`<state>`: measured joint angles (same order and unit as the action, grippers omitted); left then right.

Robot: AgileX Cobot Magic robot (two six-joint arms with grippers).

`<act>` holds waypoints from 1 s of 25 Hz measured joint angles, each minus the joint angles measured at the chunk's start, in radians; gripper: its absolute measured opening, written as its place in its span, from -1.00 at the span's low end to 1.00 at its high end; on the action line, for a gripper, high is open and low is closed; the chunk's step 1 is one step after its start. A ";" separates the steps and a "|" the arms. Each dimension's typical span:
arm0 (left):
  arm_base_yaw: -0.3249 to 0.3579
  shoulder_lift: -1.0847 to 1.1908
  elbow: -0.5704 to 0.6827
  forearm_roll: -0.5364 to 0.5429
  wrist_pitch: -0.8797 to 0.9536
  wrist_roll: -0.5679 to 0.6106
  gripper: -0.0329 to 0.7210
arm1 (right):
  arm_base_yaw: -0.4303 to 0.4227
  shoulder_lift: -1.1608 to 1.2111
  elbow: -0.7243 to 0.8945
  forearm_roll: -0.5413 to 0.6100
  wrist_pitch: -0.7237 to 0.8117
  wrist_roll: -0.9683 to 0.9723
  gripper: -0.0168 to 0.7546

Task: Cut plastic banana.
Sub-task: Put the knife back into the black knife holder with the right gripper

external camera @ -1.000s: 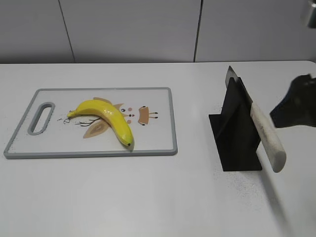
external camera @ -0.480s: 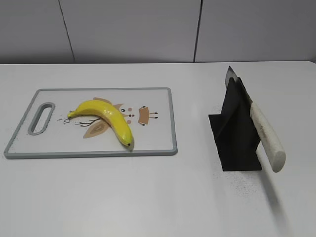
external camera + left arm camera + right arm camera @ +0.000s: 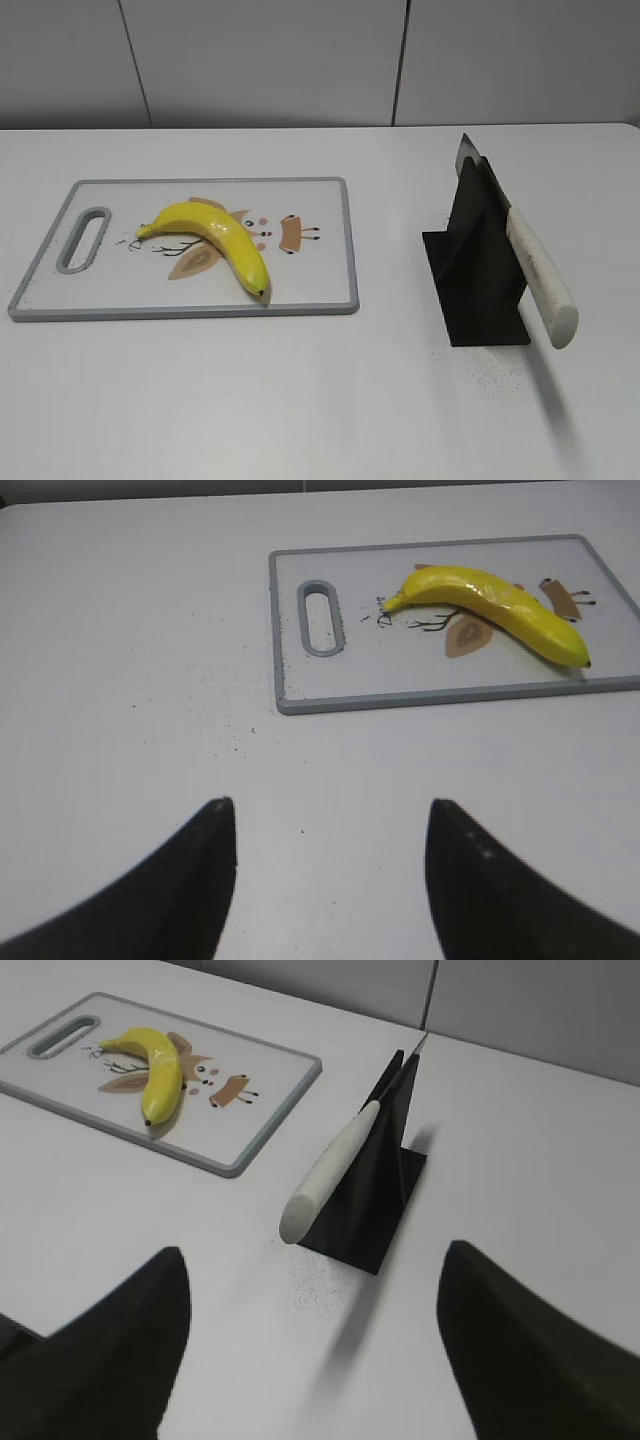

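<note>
A yellow plastic banana (image 3: pixel 212 240) lies on a white cutting board (image 3: pixel 320 285) with a grey rim at the left of the table. It also shows in the left wrist view (image 3: pixel 495 607) and the right wrist view (image 3: pixel 160 1070). A knife with a white handle (image 3: pixel 543 278) rests in a black stand (image 3: pixel 478 270) at the right, handle toward the front; it shows in the right wrist view (image 3: pixel 330 1170). My left gripper (image 3: pixel 330 815) is open over bare table, short of the board. My right gripper (image 3: pixel 315 1260) is open, short of the knife handle. Neither gripper shows in the exterior view.
The cutting board has a handle slot (image 3: pixel 85 238) at its left end and printed drawings under the banana. A grey panelled wall (image 3: pixel 300 60) stands behind the table. Dark specks (image 3: pixel 490 370) lie on the table near the stand.
One second ago my right gripper showed at the right edge of the exterior view beside the knife; it has since left that view. The banana, board and knife have not moved.
</note>
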<state>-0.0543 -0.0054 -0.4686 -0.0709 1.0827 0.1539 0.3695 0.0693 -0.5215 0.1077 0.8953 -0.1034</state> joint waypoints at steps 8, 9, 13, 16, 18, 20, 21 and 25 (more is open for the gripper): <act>0.000 0.000 0.000 0.000 0.000 0.000 0.65 | 0.000 -0.039 -0.001 0.000 0.051 0.000 0.55; 0.000 0.000 0.000 0.000 0.000 0.000 0.65 | 0.000 -0.039 -0.002 0.000 0.056 0.000 0.55; 0.000 0.000 0.000 0.000 0.000 0.000 0.65 | 0.000 -0.039 0.000 -0.007 0.103 0.000 0.55; 0.000 0.000 0.000 0.000 0.000 0.000 0.65 | 0.000 -0.039 0.014 -0.037 0.135 0.000 0.55; 0.000 0.000 0.000 0.000 0.000 0.000 0.65 | 0.000 -0.040 0.018 -0.041 0.138 0.001 0.55; 0.000 0.000 0.000 0.000 0.000 0.000 0.65 | 0.000 -0.040 0.018 -0.044 0.139 0.001 0.55; 0.000 0.000 0.000 0.000 0.000 0.000 0.65 | 0.000 -0.040 0.018 -0.044 0.140 0.001 0.54; 0.000 0.000 0.000 0.000 0.000 0.000 0.65 | -0.008 -0.064 0.018 -0.044 0.142 0.001 0.54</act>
<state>-0.0543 -0.0054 -0.4686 -0.0709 1.0827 0.1539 0.3615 0.0049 -0.5040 0.0641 1.0377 -0.1025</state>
